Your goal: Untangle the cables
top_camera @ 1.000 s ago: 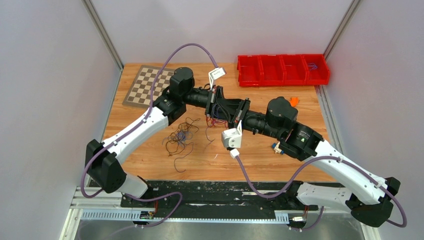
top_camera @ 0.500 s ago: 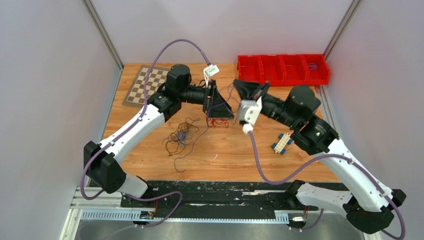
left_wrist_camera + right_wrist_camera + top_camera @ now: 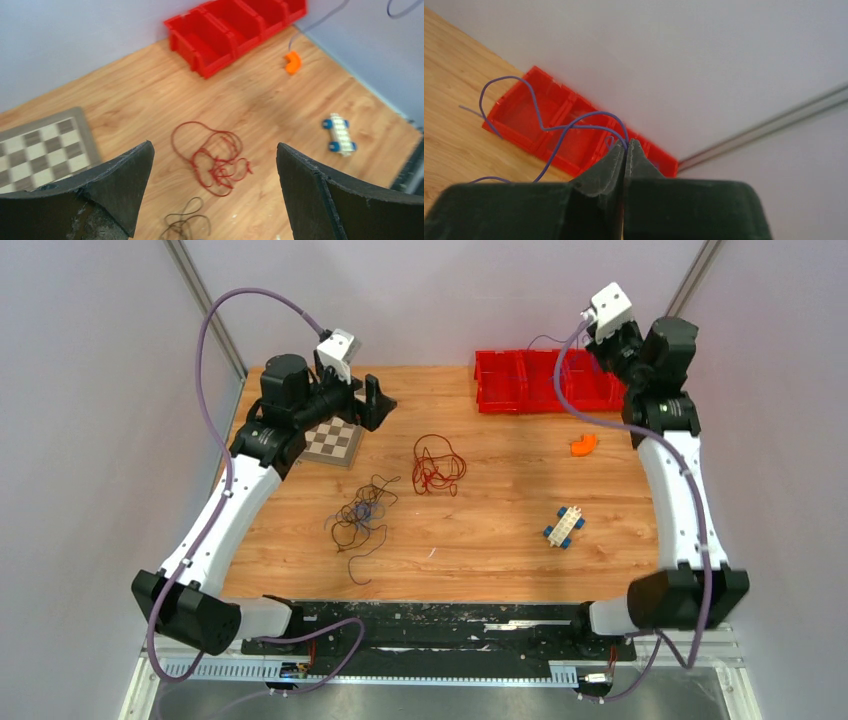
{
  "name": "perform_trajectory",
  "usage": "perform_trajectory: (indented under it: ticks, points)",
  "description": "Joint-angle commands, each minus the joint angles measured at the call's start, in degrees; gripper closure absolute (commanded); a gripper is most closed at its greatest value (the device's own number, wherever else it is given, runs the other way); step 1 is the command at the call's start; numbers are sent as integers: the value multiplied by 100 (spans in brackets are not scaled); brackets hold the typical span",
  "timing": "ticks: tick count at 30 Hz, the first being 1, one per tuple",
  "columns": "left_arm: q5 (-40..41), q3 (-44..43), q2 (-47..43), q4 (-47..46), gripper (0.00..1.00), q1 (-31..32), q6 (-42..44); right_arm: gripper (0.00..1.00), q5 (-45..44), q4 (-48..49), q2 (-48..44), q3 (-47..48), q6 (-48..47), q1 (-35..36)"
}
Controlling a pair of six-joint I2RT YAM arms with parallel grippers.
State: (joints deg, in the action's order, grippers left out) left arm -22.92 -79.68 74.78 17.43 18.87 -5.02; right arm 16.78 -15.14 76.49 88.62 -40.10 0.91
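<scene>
At the far left of the wooden table [image 3: 500,560], the left gripper [image 3: 376,403] hangs above the right edge of a checkerboard mat [image 3: 335,440], its two dark fingers [image 3: 120,180] spread wide with nothing between them. Nearer the arms' bases and a little to the right, a loose tangle of dark brown and blue cables [image 3: 362,512] lies flat on the wood, one strand trailing toward the near edge. Just right of it and farther back, apart from that tangle, the red cable [image 3: 438,468] sits in its own squiggly bundle; the left wrist view looks across the table at it between the spread fingers. Beyond, a red divided bin [image 3: 530,380] stands against the back wall. In front of it, an orange piece [image 3: 582,445] lies on the wood, and a small white-and-blue block toy [image 3: 565,527] lies nearer the front. At the far right the right gripper [image 3: 625,150] is raised above the bin, fingers pressed together on a thin purple cable [image 3: 541,125], which loops down from the tips toward the bin's compartments.
</scene>
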Motion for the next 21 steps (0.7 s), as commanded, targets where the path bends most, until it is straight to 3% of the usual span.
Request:
perform_trajectory:
  ticks: [1, 11, 21]
  points:
    - [855, 126, -318, 45, 0, 37, 639, 100, -385, -250, 1305, 899, 1379, -624]
    - [1049, 288, -204, 302, 0, -16, 344, 100, -1677, -301, 3951, 2948, 2384, -956]
    - [1058, 329, 38, 312, 0, -168, 289, 100, -2919, -245, 5110, 4030, 2700, -1051]
